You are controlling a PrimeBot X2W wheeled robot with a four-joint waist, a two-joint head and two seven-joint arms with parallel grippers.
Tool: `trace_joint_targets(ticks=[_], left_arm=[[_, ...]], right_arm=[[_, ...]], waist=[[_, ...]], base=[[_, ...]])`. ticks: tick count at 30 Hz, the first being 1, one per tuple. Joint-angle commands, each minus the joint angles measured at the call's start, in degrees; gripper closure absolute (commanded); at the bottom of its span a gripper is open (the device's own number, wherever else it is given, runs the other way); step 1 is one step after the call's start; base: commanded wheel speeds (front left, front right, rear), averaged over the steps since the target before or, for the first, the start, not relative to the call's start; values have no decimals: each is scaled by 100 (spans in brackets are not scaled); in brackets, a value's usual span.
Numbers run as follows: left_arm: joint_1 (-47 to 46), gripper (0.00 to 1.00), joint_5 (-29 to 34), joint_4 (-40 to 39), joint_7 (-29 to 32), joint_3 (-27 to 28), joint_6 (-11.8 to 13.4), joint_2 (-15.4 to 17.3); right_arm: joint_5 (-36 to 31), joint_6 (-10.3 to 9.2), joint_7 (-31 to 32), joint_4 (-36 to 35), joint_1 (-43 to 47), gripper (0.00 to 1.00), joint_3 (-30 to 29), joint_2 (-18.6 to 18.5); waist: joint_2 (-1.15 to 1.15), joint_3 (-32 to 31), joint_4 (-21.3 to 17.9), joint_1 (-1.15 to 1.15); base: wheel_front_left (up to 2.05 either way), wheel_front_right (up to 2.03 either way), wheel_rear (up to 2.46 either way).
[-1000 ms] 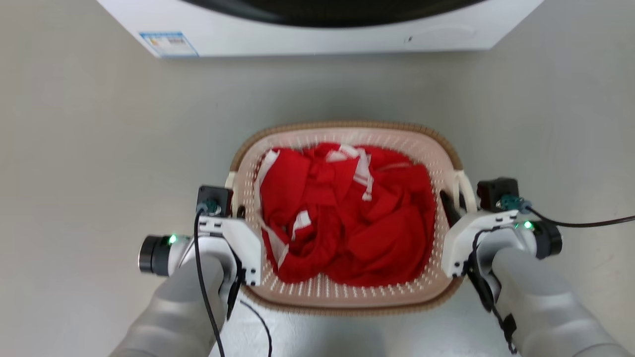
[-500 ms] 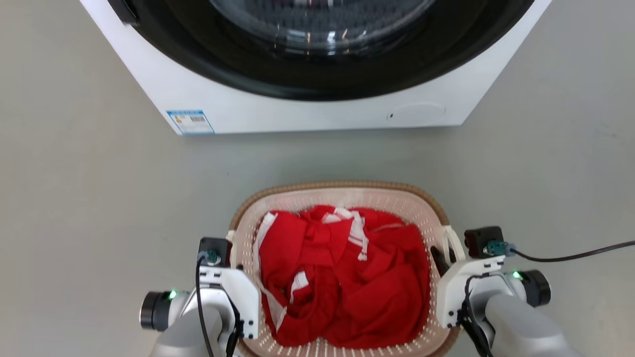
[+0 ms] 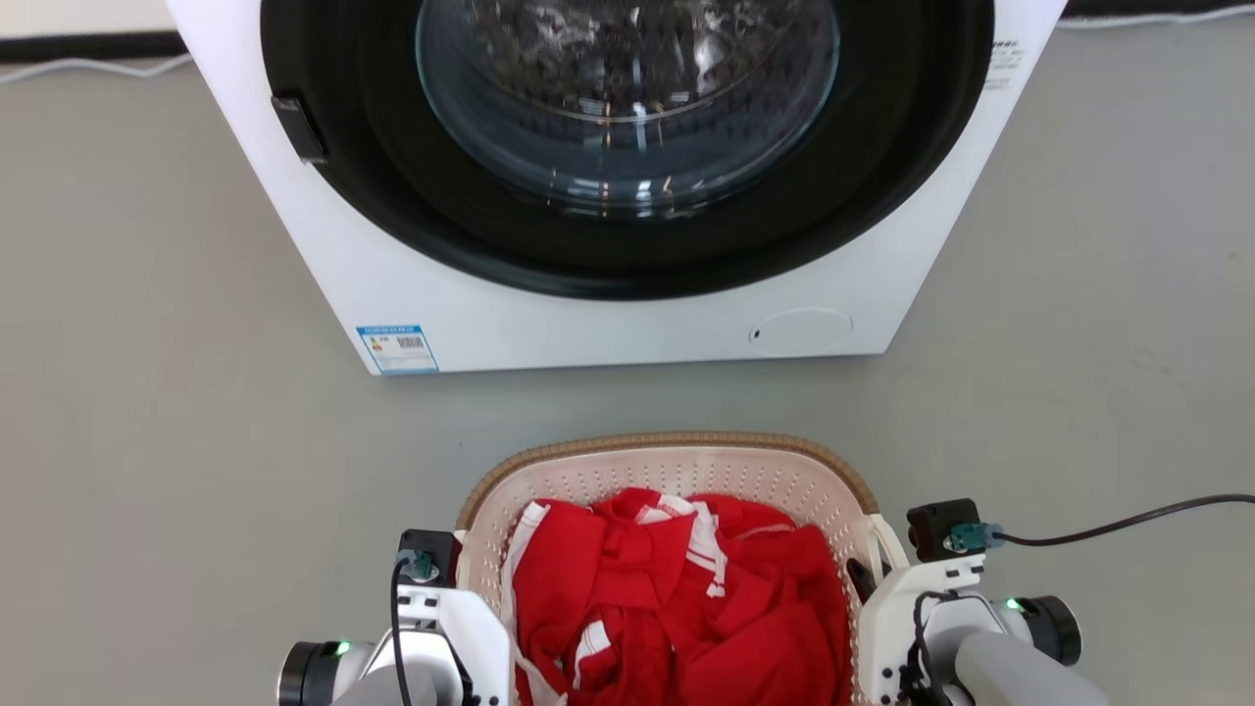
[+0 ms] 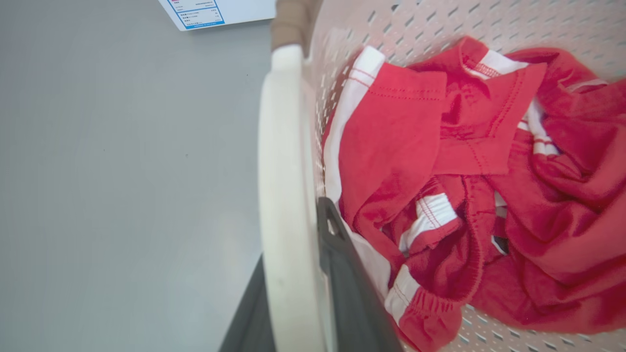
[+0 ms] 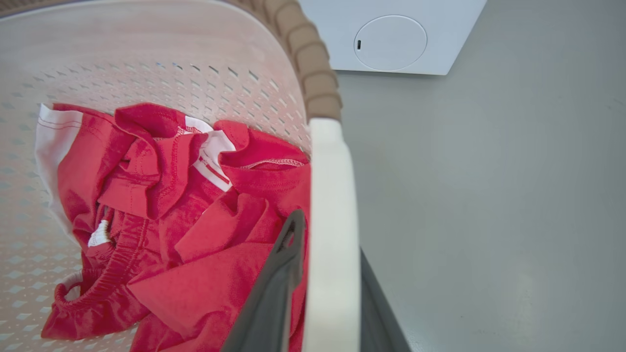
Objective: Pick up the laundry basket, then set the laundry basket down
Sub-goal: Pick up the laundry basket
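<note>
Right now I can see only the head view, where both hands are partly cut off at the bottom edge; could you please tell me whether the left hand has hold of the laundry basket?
Observer: Yes: the left hand is closed on the left handle of the laundry basket, one dark finger either side.
Operator: And the right hand?
Observer: The right hand grips the right handle the same way.
Operator: Is any clothing in the way?
Observer: The red clothing lies behind the right hand's inner finger; I cannot tell whether it is pinched.
</note>
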Motion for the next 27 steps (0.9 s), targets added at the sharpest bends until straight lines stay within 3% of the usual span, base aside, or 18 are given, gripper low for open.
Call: trace_joint_targets(ticks=[1,18,27], left_arm=[[-52,100,17,206,-6,37,77,397],[-281,100,278,286,1077,-202,-248,499],[-266,100,300,298,1403,-234,-290,499]], right_arm=[[34,13,38,55,100,100,89,-179],[497,13,745,258,-284,100,295,-178],[788,13,969,307,-310,100,392,-178]], waist=[[0,-109,-15,0],[0,-398,-90,0],[0,-531,-111,0]], base=[[0,0,0],[0,0,0],[0,0,0]])
